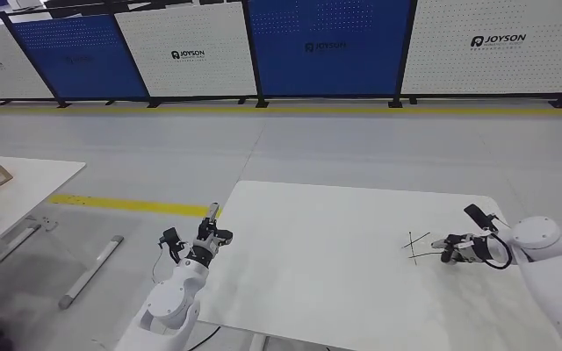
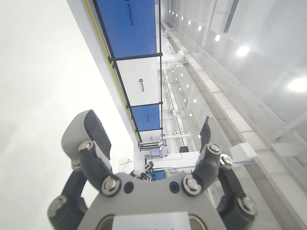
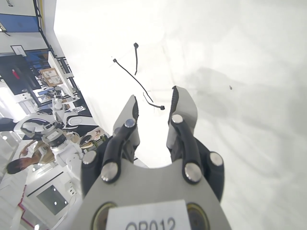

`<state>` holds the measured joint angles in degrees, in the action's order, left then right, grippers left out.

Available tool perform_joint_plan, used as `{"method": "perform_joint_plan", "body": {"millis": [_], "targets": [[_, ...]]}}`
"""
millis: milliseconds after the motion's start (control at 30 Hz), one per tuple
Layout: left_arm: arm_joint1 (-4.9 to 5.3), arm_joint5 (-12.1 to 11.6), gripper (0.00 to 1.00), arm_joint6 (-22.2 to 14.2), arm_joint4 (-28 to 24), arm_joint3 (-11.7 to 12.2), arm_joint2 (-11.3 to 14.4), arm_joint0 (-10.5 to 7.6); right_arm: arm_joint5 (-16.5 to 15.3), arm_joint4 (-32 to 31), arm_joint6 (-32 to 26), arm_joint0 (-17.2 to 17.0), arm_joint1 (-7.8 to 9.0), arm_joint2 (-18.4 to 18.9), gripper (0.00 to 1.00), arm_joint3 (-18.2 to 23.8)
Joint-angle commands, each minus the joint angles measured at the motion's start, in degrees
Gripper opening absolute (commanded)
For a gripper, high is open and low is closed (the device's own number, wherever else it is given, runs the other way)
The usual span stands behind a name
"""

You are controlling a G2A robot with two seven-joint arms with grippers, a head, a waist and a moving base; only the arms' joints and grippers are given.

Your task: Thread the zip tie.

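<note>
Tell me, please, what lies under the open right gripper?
One thin black plastic zip tie on the white table, head between the right gripper's fingers, which cover the table beside it.

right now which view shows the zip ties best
The right wrist view: the black zip ties lie close, heads and strands distinct. The top view shows them as thin crossed lines; the left wrist view, as tiny far-off lines.

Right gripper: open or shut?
Open. The right gripper is spread partway, holding nothing; the zip ties lie on the table just ahead.
</note>
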<state>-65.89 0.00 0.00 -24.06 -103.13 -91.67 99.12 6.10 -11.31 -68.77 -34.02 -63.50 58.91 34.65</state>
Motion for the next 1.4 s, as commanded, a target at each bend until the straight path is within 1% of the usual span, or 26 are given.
{"method": "perform_joint_plan", "body": {"millis": [0,133,200,233,300,333,467,500,633,733,833,1000,1200,1367], "targets": [[0.0,0.0,1.0,0.0,0.0,0.0,0.0,0.0,0.0,0.1,0.0,0.1,-0.06,-0.1,0.2,-0.3],[0.0,0.0,1.0,0.0,0.0,0.0,0.0,0.0,0.1,0.0,0.1,0.4,-0.21,-0.4,0.2,-1.0],[0.0,0.0,1.0,0.0,0.0,0.0,0.0,0.0,0.1,0.0,0.0,0.5,-0.29,-0.5,0.22,-1.3],[0.0,0.0,1.0,0.0,0.0,0.0,0.0,0.0,0.0,0.0,-0.3,0.6,-0.33,-0.6,0.2,-1.4],[0.0,0.0,1.0,0.0,0.0,0.0,0.0,0.0,-0.1,0.0,-0.4,0.8,-0.4,-0.8,0.19,-1.8],[0.0,0.0,1.0,0.0,0.0,0.0,0.0,0.0,-0.1,0.0,-0.4,0.9,-0.44,-0.9,0.13,-1.9],[0.0,0.0,1.0,0.0,0.0,0.0,0.0,0.0,-0.1,-0.1,0.0,1.2,-0.57,-1.0,0.11,-2.6],[0.0,0.0,1.0,0.0,0.0,0.0,0.0,0.0,-0.1,-0.1,0.0,1.3,-0.59,-1.1,0.07,-2.7],[0.0,0.0,1.0,0.0,0.0,0.0,0.0,0.0,-0.3,-0.1,0.1,1.5,-0.69,-1.2,0.0,-3.3],[0.0,0.0,1.0,0.0,0.0,0.0,0.0,0.0,-0.7,0.1,0.2,1.7,-0.66,-1.1,0.0,-3.6],[0.0,0.0,1.0,0.0,0.0,0.0,0.0,0.0,-1.9,0.6,0.1,1.7,-0.49,-0.6,0.0,-3.7],[0.0,0.0,1.0,0.0,0.0,0.0,0.0,0.0,-2.9,0.8,-0.1,1.4,-0.09,0.0,0.0,-2.7],[0.0,0.0,1.0,0.0,0.0,0.0,0.0,0.0,-2.6,0.3,0.6,0.6,0.51,0.7,0.0,-0.8],[0.0,0.0,1.0,0.0,0.0,0.0,0.0,0.0,-3.6,0.9,1.3,-0.9,1.52,2.6,0.0,1.8]]}}
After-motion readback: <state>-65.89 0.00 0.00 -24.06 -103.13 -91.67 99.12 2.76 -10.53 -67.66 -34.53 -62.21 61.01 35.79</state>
